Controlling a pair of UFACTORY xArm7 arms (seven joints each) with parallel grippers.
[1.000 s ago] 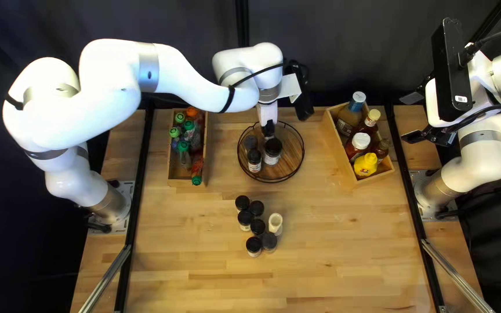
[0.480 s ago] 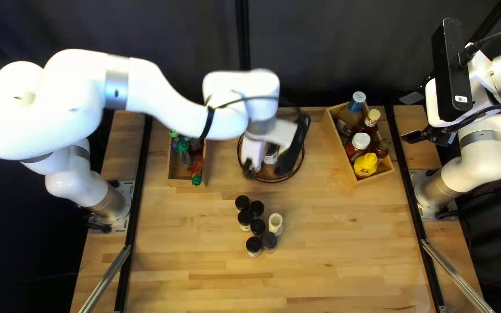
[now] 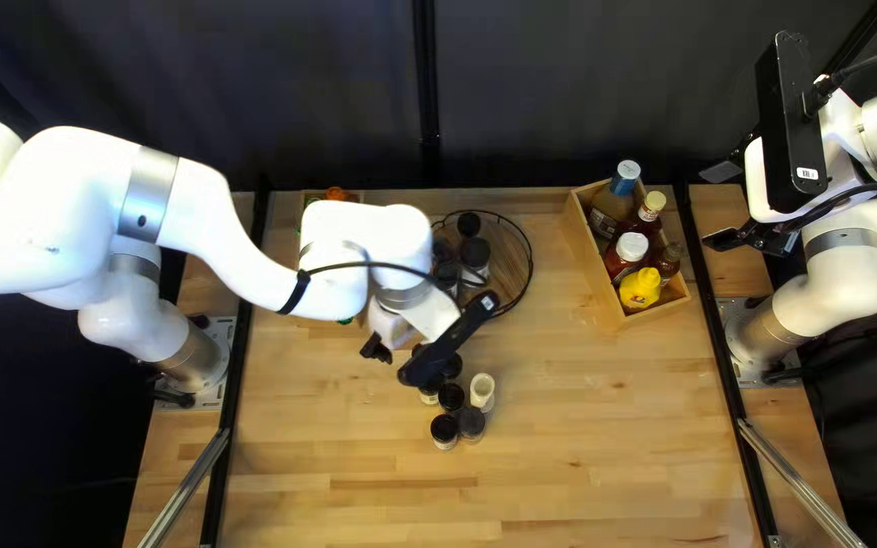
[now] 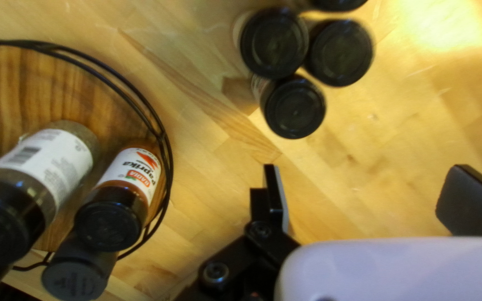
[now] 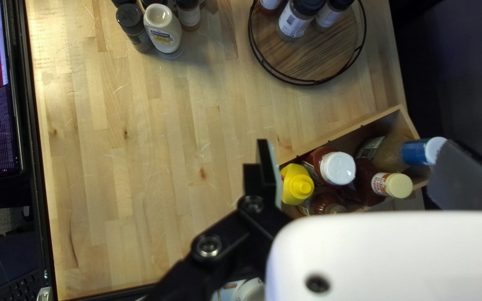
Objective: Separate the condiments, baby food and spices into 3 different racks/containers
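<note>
Top left view: The left end effector (image 3: 376,350) hangs above the bench (image 3: 601,436), beside a cluster of dark-capped jars (image 3: 445,428) and one cream jar (image 3: 482,390), part of the cluster hidden behind the arm's black camera (image 3: 449,340). A round tray (image 3: 512,289) beyond holds more dark-capped jars (image 3: 475,254). The left arm mostly covers a box at the left; an orange cap (image 3: 337,194) shows at its far end. At the right, a wooden crate (image 3: 593,266) holds a blue-capped bottle (image 3: 611,206), a white-capped bottle (image 3: 630,250), a yellow bottle (image 3: 641,289) and others. The right end effector (image 3: 721,205) is beside this crate.

Left wrist view: The left end effector (image 4: 358,184) is spread wide. The loose jars stand ahead, the tray and its jars to one side.

Right wrist view: The right end effector (image 5: 355,150) is spread too, the crate's bottles showing between its fingers. The tray and loose jars are farther ahead.
</note>
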